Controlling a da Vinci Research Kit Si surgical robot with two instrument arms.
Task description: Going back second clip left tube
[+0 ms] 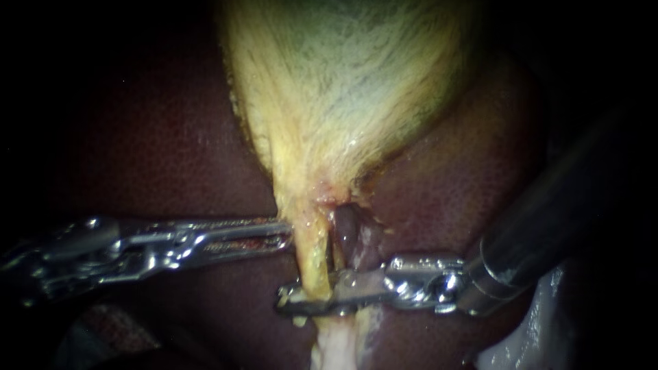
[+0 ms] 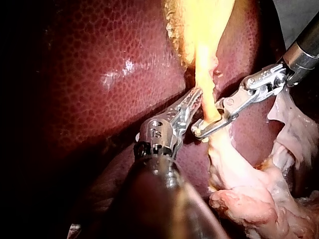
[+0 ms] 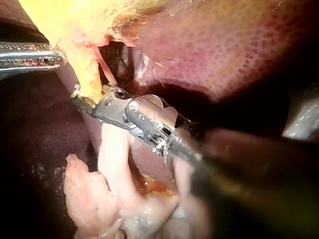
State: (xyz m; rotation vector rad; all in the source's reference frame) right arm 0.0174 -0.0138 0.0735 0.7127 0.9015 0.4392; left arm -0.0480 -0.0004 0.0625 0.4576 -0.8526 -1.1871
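The pale yellow gallbladder (image 1: 343, 82) narrows downward into a yellow tube (image 1: 310, 253), the left of the strands below its neck. My right instrument (image 1: 291, 301) comes in from the right and lies across this tube low down. Its jaws are open, one on each side of the tube (image 2: 212, 112), with a narrow gap showing. I cannot make out a clip apart from the jaws. My left instrument (image 1: 284, 236) comes in from the left. Its jaws lie together, with the tip against the tube's left edge higher up (image 3: 60, 59).
Dark red liver (image 1: 171, 157) surrounds the gallbladder on both sides. A darker purplish strand (image 1: 346, 233) lies just right of the yellow tube. Pale, ragged tissue (image 2: 239, 199) hangs beyond the right instrument's jaws (image 3: 79, 97). The right shaft (image 1: 548, 226) fills the lower right.
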